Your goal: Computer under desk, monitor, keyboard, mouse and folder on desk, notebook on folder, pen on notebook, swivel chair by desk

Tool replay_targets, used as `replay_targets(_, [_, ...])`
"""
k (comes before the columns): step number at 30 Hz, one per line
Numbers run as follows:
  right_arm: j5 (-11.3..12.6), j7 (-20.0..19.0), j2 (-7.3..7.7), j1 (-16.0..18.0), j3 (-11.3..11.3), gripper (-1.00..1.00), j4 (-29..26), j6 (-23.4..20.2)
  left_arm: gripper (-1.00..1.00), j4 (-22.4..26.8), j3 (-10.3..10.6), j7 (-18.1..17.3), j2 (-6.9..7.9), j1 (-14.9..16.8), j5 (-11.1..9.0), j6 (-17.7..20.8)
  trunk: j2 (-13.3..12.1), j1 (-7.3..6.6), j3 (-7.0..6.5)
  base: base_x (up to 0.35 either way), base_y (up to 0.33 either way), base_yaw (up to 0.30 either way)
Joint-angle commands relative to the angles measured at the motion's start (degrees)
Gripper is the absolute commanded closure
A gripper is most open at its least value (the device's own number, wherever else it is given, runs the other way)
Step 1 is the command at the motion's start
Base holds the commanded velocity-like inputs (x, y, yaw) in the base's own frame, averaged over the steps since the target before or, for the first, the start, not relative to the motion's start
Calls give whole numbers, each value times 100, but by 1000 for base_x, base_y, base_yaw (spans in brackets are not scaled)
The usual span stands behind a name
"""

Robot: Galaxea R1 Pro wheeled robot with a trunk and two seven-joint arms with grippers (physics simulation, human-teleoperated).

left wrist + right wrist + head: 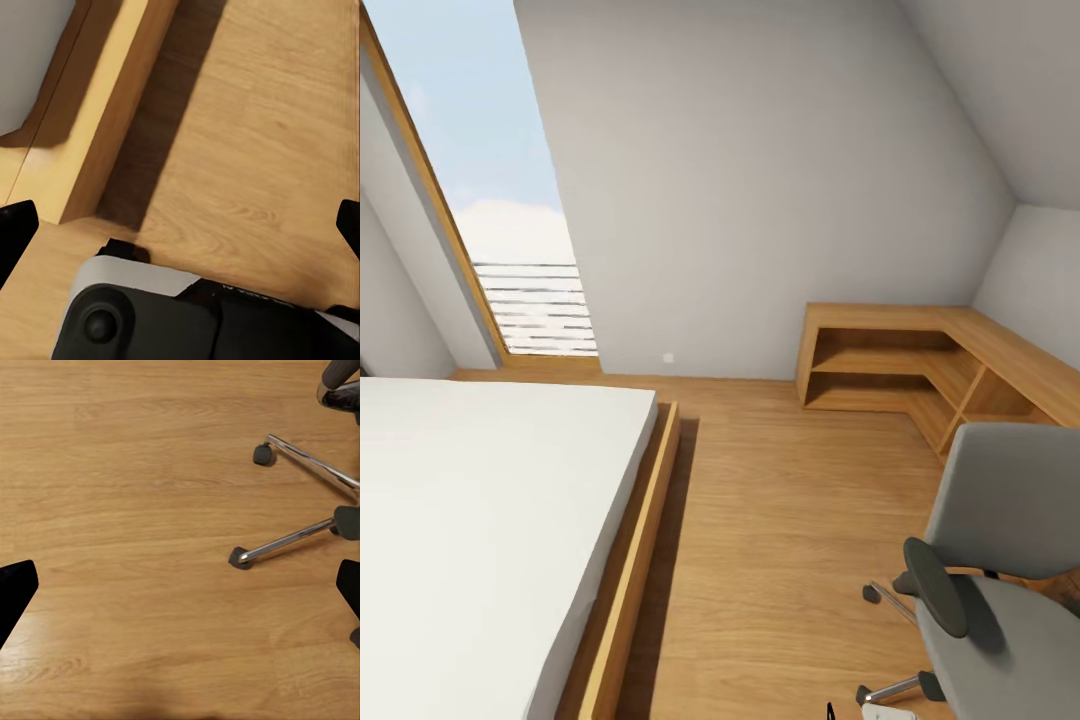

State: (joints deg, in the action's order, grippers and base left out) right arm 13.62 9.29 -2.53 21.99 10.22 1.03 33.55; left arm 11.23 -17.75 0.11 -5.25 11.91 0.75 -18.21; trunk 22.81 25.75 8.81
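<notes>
- My left gripper (pixel 180 225): fingers spread wide, empty, pointing down over wood floor (pixel 247 135) beside the bed frame (pixel 97 112).
- My right gripper (pixel 180 585): likewise spread, empty, above the floor.
- Swivel chair (pixel 1000 560): at my right; chrome legs (pixel 289 538) near right gripper, seemingly apart.

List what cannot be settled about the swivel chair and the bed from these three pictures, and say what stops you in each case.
- Swivel chair, head view: seat cut off by the picture's right and lower edges, so what lies on it is unknown.
- Chair base, right wrist view: two chrome legs and castors seen; the hub runs off the edge.
- Bed, head view: cut off at the left and bottom edges.
</notes>
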Motion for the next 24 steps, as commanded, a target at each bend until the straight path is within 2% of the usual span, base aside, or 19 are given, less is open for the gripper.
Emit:
replay_targets(1, [36,24,-3,7,50,-100,11,20,-100,46,-9,8,-32,4,62,-10,11,3,12,0,0,3])
replay_targets(8, [41,27,-2,7,50,-100,11,20,-100,518,13,146,-167,4,629,19,11,3,12,0,0,1])
replay_targets(11, [43,28,-2,7,50,-100,11,20,-100,695,15,269,-187,4,791,23,11,3,12,0,0,0])
replay_targets(15, [44,29,-2,7,50,-100,11,20,-100,862,16,405,-195,4,906,24,11,3,12,0,0,0])
replay_targets(24, [51,29,4,7,47,-100,11,28,-100,922,-9,478,-175,4,953,-1,11,3,12,0,0,0])
